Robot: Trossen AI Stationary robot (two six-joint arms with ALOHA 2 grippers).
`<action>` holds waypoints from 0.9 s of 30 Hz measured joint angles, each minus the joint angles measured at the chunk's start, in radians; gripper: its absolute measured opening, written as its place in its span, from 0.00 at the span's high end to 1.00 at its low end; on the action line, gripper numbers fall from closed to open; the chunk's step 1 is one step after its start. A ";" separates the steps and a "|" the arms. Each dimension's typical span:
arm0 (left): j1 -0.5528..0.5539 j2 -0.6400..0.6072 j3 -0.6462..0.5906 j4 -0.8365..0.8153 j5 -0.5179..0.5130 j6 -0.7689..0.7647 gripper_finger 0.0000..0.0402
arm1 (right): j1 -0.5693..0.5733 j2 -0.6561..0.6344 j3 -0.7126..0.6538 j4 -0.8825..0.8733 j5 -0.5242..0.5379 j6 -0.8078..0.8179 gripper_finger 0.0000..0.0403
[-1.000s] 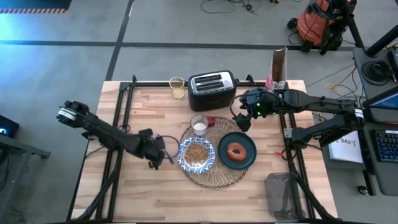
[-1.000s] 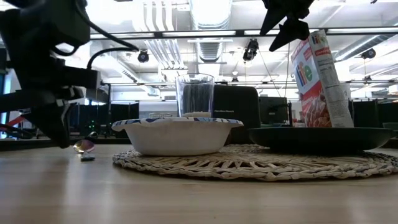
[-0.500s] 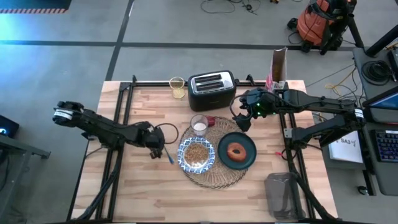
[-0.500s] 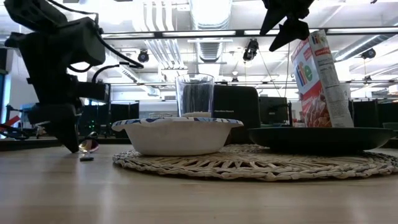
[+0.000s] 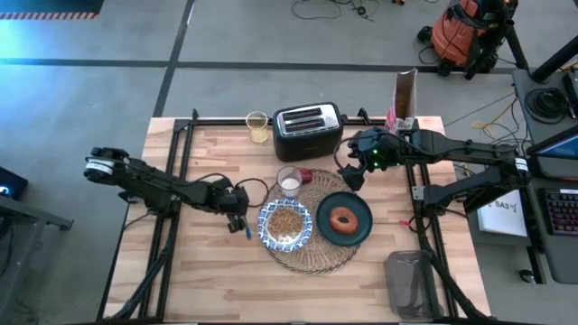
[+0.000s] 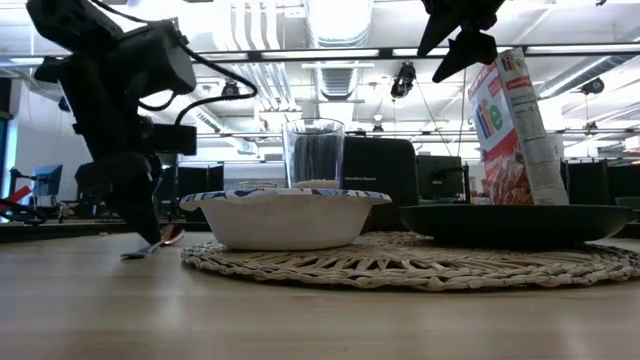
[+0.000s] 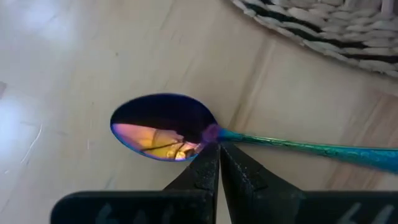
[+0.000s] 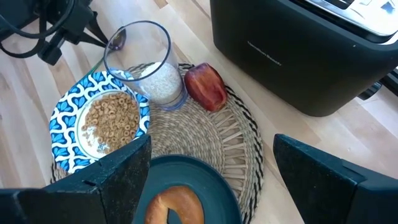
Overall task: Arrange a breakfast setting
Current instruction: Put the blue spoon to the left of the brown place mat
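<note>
The woven straw placemat lies mid-table. On it stand the blue-and-white bowl with cereal, the teal plate with the brown ring pastry, and a clear glass. A spoon with a shiny bowl and blue handle lies flat on the wood left of the placemat. My left gripper is shut, its tips at the spoon. My right gripper hangs open and empty above the placemat's far edge, by the toaster. My left gripper's shut fingertips meet the spoon's neck, where the bowl joins the handle. They come slanting down from the table's left, across the spoon. The spoon lies on the table. Whether they pinch the neck or only press it, I cannot tell.
A black toaster stands behind the placemat, with a glass of yellowish liquid to its left and a cereal box to its right. A red fruit rests on the placemat beside the glass. A grey container sits at the near right corner.
My left gripper has gone toward the table's right and far edges, from a spot apart from the spoon up to its neck. The spoon has shifted a little toward the placemat. My right arm has kept still.
</note>
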 joint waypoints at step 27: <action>-0.001 0.070 0.043 0.039 0.083 -0.019 1.00 | 0.000 0.000 0.000 0.003 0.000 0.000 0.19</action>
